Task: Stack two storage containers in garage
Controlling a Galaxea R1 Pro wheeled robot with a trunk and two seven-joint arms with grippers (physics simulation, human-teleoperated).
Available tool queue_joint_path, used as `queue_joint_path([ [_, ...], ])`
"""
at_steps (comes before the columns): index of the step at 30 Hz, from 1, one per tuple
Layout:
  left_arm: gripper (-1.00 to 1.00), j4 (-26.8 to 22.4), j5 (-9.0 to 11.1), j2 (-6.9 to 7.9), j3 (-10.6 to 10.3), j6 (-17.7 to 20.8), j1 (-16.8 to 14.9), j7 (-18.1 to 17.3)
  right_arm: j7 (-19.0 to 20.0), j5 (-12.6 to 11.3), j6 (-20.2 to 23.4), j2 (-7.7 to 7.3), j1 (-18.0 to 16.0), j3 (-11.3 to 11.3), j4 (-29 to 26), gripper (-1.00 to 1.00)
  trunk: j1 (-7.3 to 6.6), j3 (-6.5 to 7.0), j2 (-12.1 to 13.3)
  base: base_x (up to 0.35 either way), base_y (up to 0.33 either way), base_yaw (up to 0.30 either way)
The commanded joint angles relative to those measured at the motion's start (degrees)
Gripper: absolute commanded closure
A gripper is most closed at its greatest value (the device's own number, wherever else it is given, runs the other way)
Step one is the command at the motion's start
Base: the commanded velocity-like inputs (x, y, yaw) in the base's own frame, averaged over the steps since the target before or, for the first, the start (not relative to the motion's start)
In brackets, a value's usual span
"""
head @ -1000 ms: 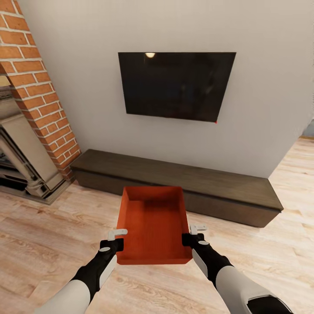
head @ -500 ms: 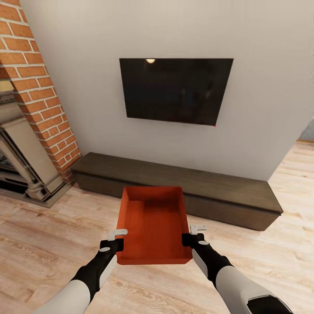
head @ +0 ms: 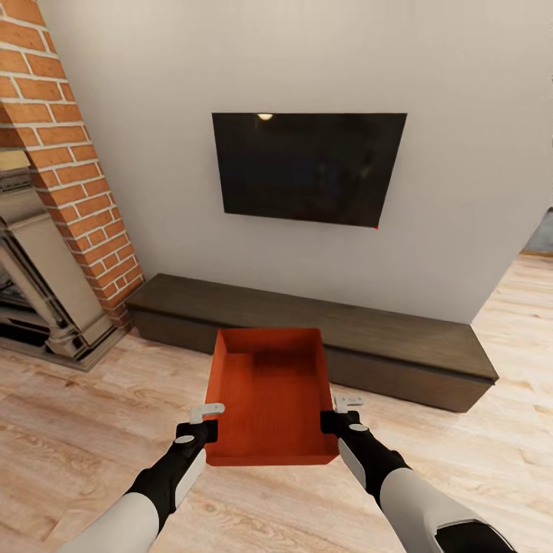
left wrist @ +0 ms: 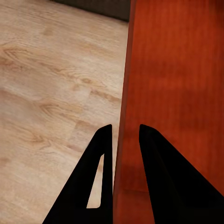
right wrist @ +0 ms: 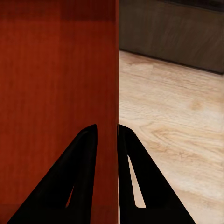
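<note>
We see left gripper (head: 206, 418) and right gripper (head: 343, 411) each clamping a side wall of the storage container (head: 270, 392) (underside hidden).

Right gripper (right wrist: 107, 133): two dark fingers (right wrist: 84, 177) straddle the thin side wall of an orange-red storage container (right wrist: 56, 70), one finger inside, one outside, pressed against the wall. Container interior occupies the left half. Light wood-plank floor (right wrist: 172, 126) lies at right; a dark low bench (right wrist: 172, 32) crosses the upper right.
</note>
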Motion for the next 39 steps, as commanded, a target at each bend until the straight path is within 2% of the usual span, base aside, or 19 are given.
queue_joint_path([
  [1,1.0,0.01,0.46,0.52,-0.43,0.41,-0.01,0.85,-0.38,0.41,0.35,-0.08,-0.08,0.21,-0.27,1.0,0.03,-0.01,-0.11,0.0,0.0,0.0],
  [39,1.0,0.01,0.46,0.52,-0.42,0.32,0.03,0.85,-0.4,0.41,0.35,-0.08,-0.08,0.2,-0.27,1.0,0.03,3.54,-0.11,0.0,0.0,0.0],
])
